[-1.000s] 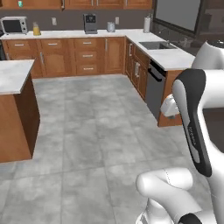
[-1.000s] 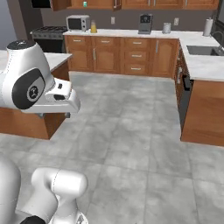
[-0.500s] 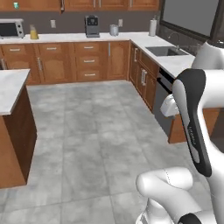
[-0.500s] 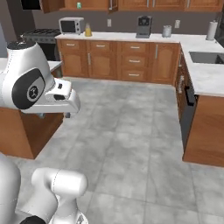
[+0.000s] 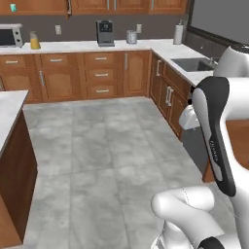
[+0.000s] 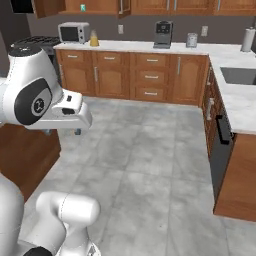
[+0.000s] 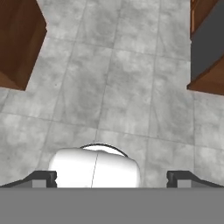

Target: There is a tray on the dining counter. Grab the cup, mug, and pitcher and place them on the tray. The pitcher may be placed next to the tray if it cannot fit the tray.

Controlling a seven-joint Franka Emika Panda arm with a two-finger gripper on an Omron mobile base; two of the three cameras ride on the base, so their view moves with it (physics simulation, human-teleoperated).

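My gripper points down at the grey floor, its two dark fingertips wide apart and open, nothing between them. The dining counter with its marble top and brown front stands at the left edge, and its brown front shows behind my arm. On the far back counter beside the microwave stands a small orange-yellow vessel, the pitcher. A tiny teal thing sits up by the wall cabinets, too small to tell whether it is the mug. The tray and the cup are out of view.
Along the back wall stand a microwave, a coffee machine and a paper towel roll. On the right, a counter holds a sink above a dark dishwasher. Grey tiled floor lies open between the counters.
The whole picture has shifted as the base moved: the dining counter has slid towards the left edge and the back counter looks nearer. The gripper stays open.
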